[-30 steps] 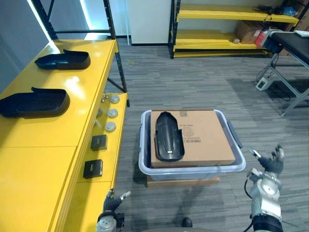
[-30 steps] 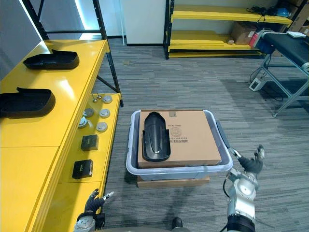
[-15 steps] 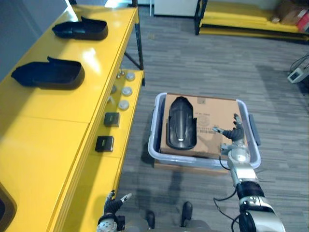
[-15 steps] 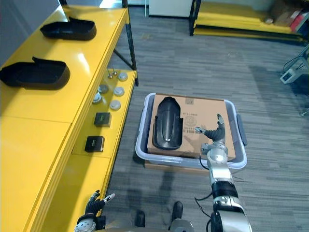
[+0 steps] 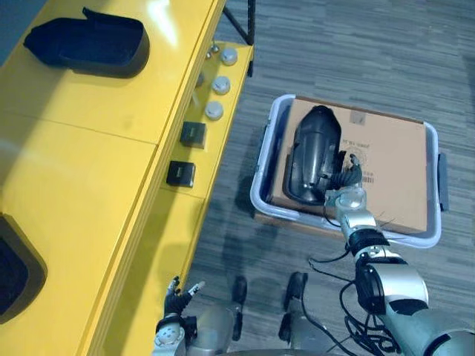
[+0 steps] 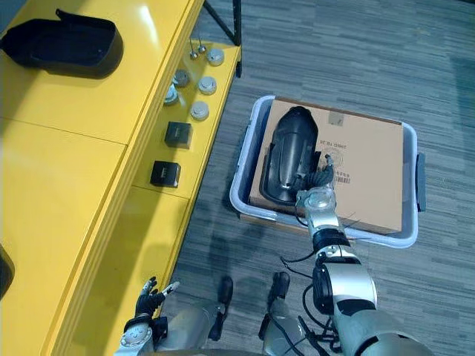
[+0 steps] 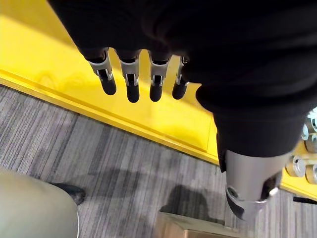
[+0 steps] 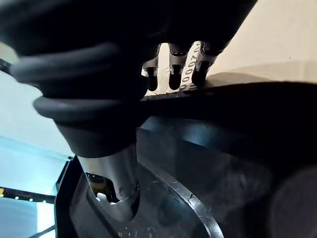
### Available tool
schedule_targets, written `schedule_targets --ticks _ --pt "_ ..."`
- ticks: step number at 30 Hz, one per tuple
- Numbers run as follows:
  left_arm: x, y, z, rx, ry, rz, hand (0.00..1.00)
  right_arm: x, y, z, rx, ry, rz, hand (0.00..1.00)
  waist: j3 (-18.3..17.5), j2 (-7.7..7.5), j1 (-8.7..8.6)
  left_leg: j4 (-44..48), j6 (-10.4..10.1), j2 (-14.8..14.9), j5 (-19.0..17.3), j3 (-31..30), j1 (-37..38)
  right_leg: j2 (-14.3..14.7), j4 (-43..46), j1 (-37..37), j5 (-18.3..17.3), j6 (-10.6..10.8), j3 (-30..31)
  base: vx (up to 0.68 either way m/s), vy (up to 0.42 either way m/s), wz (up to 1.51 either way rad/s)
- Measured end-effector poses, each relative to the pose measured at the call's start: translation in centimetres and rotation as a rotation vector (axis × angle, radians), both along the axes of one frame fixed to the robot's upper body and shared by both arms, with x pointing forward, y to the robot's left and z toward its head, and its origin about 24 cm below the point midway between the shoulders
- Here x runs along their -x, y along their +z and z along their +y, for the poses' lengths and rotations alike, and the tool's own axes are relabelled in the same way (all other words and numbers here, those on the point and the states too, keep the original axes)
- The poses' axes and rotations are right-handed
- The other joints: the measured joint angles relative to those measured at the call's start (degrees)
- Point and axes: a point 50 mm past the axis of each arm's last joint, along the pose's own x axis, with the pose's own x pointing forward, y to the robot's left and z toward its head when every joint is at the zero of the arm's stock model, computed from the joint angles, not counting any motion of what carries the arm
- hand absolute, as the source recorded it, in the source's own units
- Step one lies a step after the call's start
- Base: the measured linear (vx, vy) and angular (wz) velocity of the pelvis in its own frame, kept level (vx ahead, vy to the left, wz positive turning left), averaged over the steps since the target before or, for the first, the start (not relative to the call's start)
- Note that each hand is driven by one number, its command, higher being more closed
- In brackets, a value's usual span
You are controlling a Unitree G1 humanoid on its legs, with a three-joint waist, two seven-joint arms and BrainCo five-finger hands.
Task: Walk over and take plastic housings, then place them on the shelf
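1. Housing of black plastic [image 5: 312,152] is lying lengthwise on top of a cardboard box [image 5: 390,174], along the side of the box nearer the shelf.
2. The cardboard box is sitting inside a clear bin [image 5: 260,185]. The bin is standing on another cardboard box on the grey striped floor [image 5: 356,44], just beside the yellow shelf [image 5: 96,148].
3. The right hand [image 5: 347,178] is reaching down at the edge of that housing that faces away from the shelf.
4. In the right wrist view, its fingers [image 8: 173,74] are stretching straight past the dark rim and over the printed cardboard. Its thumb [image 8: 111,193] is hanging apart from them over the housing's glossy surface. The hand is spread across the rim and is not closing on it.
5. The left hand [image 5: 178,297] is hanging low beside the shelf's front edge, well apart from the bin. Its fingers [image 7: 131,84] are pointing straight out and relaxed, holding nothing, above the yellow edge and the floor.
6. A second housing [image 5: 89,46] is resting on the shelf's upper level with its open side up.
7. Another dark moulded piece [image 5: 13,274] is lying further along the same level and is cut off by the edge of the view, so I cannot tell what it is.
8. On the shelf's lower ledge, two small black boxes [image 5: 194,133] are sitting one behind the other. A few round pale caps [image 5: 214,110] are lying just beyond them.
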Motion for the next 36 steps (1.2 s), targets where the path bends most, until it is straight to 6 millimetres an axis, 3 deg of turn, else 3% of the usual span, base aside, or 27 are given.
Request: schedule_targets --ticks 6,11,18,25,27,32,36 --pt "-0.7 0.3 0.1 -0.016 -0.014 -0.015 0.00 -0.7 1.4 -0.8 -0.004 -0.035 -0.006 1.00 1.44 -0.08 0.31 0.03 -0.21 0.25 0.17 -1.30 -0.18 0.30 0.01 0.33 -0.03 -0.04 -0.86 0.01 -0.004 0.11" --pt "-1.0 0.3 0.1 -0.012 -0.014 -0.018 0.00 -0.5 0.3 -0.3 -0.053 -0.019 0.040 1.00 1.49 -0.08 0.98 -0.07 -0.23 0.72 0.16 -1.30 0.58 0.81 0.01 0.95 -0.42 -0.63 -0.86 0.00 0.000 0.00" --pt "-0.9 0.3 0.0 -0.001 -0.010 -0.016 0.00 -0.5 0.3 -0.1 -0.079 -0.004 0.037 1.00 1.48 -0.10 1.33 -0.69 -0.25 0.99 0.15 -1.24 2.96 1.01 0.01 3.04 -0.69 -1.04 -0.84 0.00 0.000 0.00" --pt "-1.0 0.4 -0.4 0.004 -0.021 -0.020 0.00 -0.1 2.3 0.2 -0.095 -0.003 -0.152 1.00 1.09 -0.17 1.06 -1.43 -0.25 1.12 0.15 -0.22 4.87 1.01 0.02 4.14 -0.70 -1.04 0.32 -0.01 0.013 -0.07" --pt "-1.1 0.5 -0.9 0.008 -0.047 -0.030 0.00 0.7 3.0 -0.2 -0.072 -0.023 -0.232 1.00 -0.89 -0.27 0.44 -1.77 -0.25 1.22 0.15 -0.24 5.14 1.05 0.01 4.26 -0.70 -1.03 0.35 0.00 0.000 0.00" --pt "-2.8 2.8 -2.7 0.042 -0.092 -0.165 0.00 2.4 3.8 0.6 0.021 -0.009 -0.351 1.00 -5.54 -0.56 -0.47 -2.07 -0.27 1.35 0.14 0.69 6.52 1.02 0.01 5.04 -0.76 -0.94 1.11 0.02 0.009 -0.10" --pt "-5.5 6.7 -3.8 0.043 -0.142 -0.369 0.00 3.1 4.7 2.3 0.090 0.039 -0.416 1.00 -6.97 -0.75 -1.51 -2.04 -0.27 1.45 0.14 0.98 6.63 1.05 0.01 5.06 -1.00 -0.61 1.54 -0.04 -0.015 -0.03"
